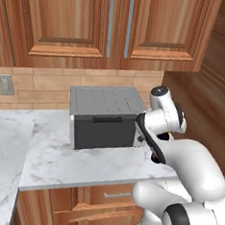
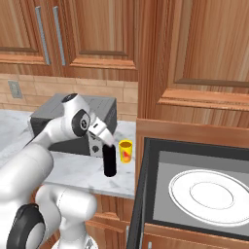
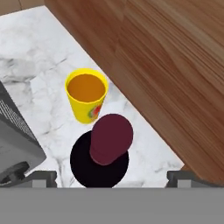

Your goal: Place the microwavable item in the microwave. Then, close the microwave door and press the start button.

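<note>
Gripper (image 3: 111, 177) jaws stood wide apart and held nothing, with the fingertips (image 3: 42, 177) straddling the top of the dark wine bottle (image 3: 103, 155) from above. Taking that bottle as the reference and working left to right, the grey toaster oven (image 2: 73, 124) stood just beside it on the left, the yellow cup (image 2: 125, 151) stood upright on the marble counter (image 2: 82, 170) just beside and behind it, next to the wooden side panel (image 3: 175, 74). Well to the right of the bottle, the microwave (image 2: 194, 194) stood open with the white round plate (image 2: 211, 194) inside.
</note>
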